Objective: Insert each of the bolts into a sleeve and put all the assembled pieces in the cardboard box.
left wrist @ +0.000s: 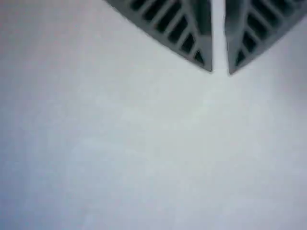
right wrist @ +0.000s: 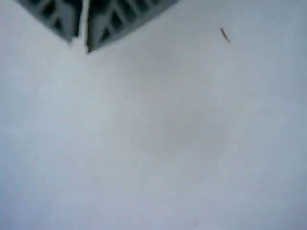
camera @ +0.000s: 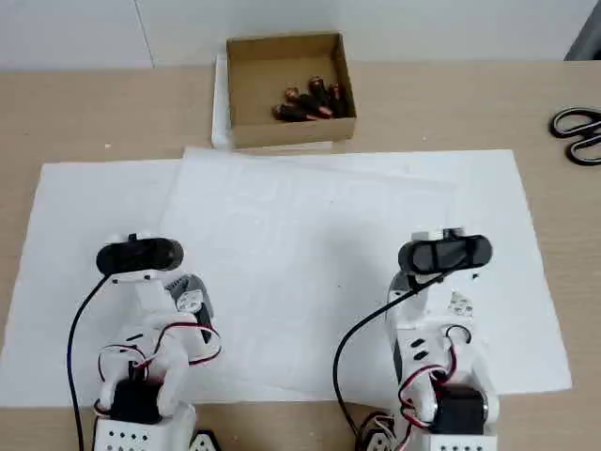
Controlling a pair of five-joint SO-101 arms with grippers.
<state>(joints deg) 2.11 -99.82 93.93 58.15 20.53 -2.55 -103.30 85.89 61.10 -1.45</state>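
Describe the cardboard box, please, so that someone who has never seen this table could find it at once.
On the wooden table, look just past the far edge of the white sheet, near its middle. The cardboard box stands there, open-topped and square. Unlike the scissors at the table's right edge, it holds a cluster of dark, copper-tipped assembled pieces.

Matt brown cardboard box [camera: 246, 94]; dark assembled pieces [camera: 310, 103] with glossy coppery ends; matt white paper sheet [camera: 329, 244], faintly creased; pale wood-grain bench [camera: 94, 103]; ribbed grey plastic left claw [left wrist: 220, 71] and right claw [right wrist: 80, 45].
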